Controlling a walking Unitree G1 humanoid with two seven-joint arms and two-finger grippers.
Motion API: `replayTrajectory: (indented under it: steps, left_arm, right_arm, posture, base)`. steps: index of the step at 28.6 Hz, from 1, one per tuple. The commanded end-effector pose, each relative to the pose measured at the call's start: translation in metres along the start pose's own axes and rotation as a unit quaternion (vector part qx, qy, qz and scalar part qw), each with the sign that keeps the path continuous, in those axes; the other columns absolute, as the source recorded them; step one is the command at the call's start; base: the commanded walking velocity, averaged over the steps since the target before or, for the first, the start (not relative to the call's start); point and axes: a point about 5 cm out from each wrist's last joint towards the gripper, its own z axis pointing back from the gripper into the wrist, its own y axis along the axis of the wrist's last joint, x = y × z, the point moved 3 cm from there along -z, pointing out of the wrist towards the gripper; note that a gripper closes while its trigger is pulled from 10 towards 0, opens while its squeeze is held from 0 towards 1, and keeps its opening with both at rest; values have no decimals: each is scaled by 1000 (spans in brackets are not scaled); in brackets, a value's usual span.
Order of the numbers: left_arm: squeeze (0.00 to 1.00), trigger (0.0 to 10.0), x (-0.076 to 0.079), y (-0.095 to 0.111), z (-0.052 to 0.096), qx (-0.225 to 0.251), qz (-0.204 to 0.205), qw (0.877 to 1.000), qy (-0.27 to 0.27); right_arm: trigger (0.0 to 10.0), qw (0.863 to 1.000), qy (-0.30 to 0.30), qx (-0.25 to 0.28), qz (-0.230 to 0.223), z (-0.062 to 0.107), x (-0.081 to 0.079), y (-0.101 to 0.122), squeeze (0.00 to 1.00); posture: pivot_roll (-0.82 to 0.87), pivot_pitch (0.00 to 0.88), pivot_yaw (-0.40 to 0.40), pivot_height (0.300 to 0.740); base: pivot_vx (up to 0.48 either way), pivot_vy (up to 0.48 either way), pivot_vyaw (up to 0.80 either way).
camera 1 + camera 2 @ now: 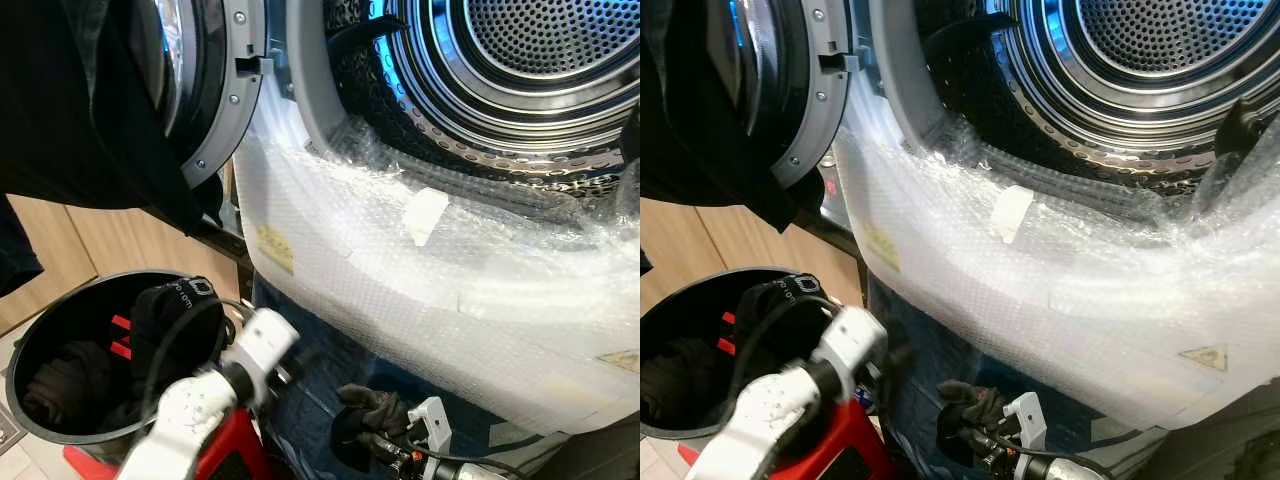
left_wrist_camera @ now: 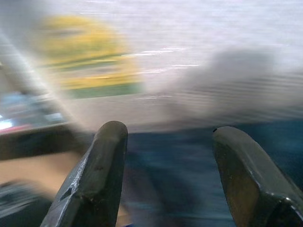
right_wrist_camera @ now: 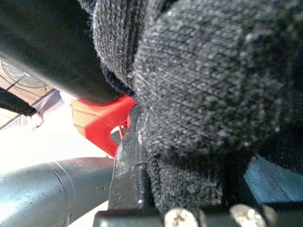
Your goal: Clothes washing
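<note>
Right gripper sits low and near, below the washer's front, fingers clamped on a dark knitted garment. Right wrist view confirms it: grey-black knit packed tight against the black finger, with a bit of red stool beside it.

Left gripper has its two fingers spread wide apart with nothing between them. Its wrist view is motion-blurred; blue fabric and a yellow label are just readable past the fingertips. Left arm is white-cased, near left, in front of the basket.

Washing machine drum is at far right, door swung open to the left. Front panel below the opening is covered in bubble wrap. A black garment hangs over the door at far left.

Black laundry basket is at near left, with dark clothes inside and more dark cloth draped over its right rim. It sits on the red stool.
</note>
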Motion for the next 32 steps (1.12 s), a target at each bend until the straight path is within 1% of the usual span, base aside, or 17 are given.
replayTrajectory:
  steps: [1, 2, 4, 5, 6, 7, 8, 9, 11, 13, 15, 21, 22, 25, 27, 29, 32]
  left_arm:
    - [0, 10000, -18, 2, 7, 2, -21, 998, 67]
    - [0, 10000, -30, 0, 14, -3, -15, 993, 113]
    - [0, 10000, -33, -2, 17, -5, -10, 992, 128]
    - [0, 10000, -46, -13, 25, -26, -19, 984, 176]
    - [0, 10000, -46, -13, 25, -26, -19, 984, 176]
    - [0, 10000, -52, -19, 29, -37, -26, 979, 197]
    - [0, 10000, -62, -29, 36, -48, -8, 970, 239]
    - [0, 10000, -67, -32, 40, -52, -9, 965, 259]
    - [0, 10000, -74, -35, 46, -53, -12, 957, 285]
    - [0, 10000, -77, -34, 48, -49, -4, 954, 297]
    - [0, 10000, -84, -37, 54, -46, 22, 946, 319]
    - [0, 10000, -85, -55, 56, -70, 35, 942, 326]
    - [0, 10000, -85, -55, 52, -68, 30, 945, 318]
    - [0, 10000, -83, -54, 48, -63, 29, 949, 309]
    - [0, 10000, -81, -52, 45, -57, 29, 952, 299]
    - [0, 10000, -79, -54, 43, -59, 23, 954, 293]
    - [0, 10000, -79, -56, 43, -55, 25, 954, 294]
  right_arm:
    - [0, 1000, 7, 5, 8, 4, 2, 4, 0]
    - [0, 1000, 12, 5, 10, 6, 2, 5, 0]
    - [0, 1000, 14, 5, 10, 7, 2, 5, 0]
    - [0, 1000, 19, -3, 20, 8, 2, 4, 0]
    - [0, 1000, 19, -3, 20, 8, 2, 4, 0]
    - [0, 999, 24, -6, 25, 9, 2, 4, 0]
    - [0, 999, 40, -5, 30, 10, -1, 5, 0]
    - [0, 998, 49, -5, 32, 11, -3, 5, 0]
    - [0, 997, 59, -12, 42, 11, -5, 5, 0]
    - [0, 996, 62, -18, 54, 11, -6, 4, 0]
    - [0, 995, 79, -8, 61, 11, -11, 9, 0]
    - [0, 988, 134, 6, 80, 16, -29, 16, 0]
    - [0, 984, 154, 11, 89, 21, -36, 19, 0]
    - [0, 978, 180, 2, 104, 26, -46, 18, 0]
    - [0, 969, 217, -2, 114, 33, -61, 18, 0]
    - [0, 966, 229, 3, 119, 39, -66, 23, 0]
    - [0, 962, 238, 27, 131, 46, -76, 42, 0]
  posture:
    - [245, 45, -91, 740]
    - [248, 49, -92, 740]
    - [248, 49, -92, 740]
    - [253, 53, -97, 740]
    - [253, 53, -97, 740]
    - [254, 51, -99, 740]
    - [252, 55, -103, 740]
    - [252, 53, -106, 740]
    - [248, 51, -106, 740]
    - [243, 48, -102, 740]
    - [245, 43, -101, 740]
    - [223, 23, -106, 740]
    - [217, 16, -105, 740]
    - [197, 4, -95, 740]
    - [192, 3, -96, 740]
    - [189, 0, -97, 740]
    - [194, 0, -101, 740]
  base:
    - [0, 0, 0]
    - [0, 0, 0]
    - [0, 0, 0]
    - [0, 0, 0]
    - [0, 0, 0]
    - [0, 0, 0]
    - [0, 0, 0]
    - [0, 0, 0]
    - [0, 0, 0]
    - [0, 0, 0]
    - [0, 0, 0]
    - [0, 0, 0]
    - [0, 0, 0]
    - [0, 0, 0]
    - [0, 0, 0]
    - [0, 0, 0]
    - [0, 0, 0]
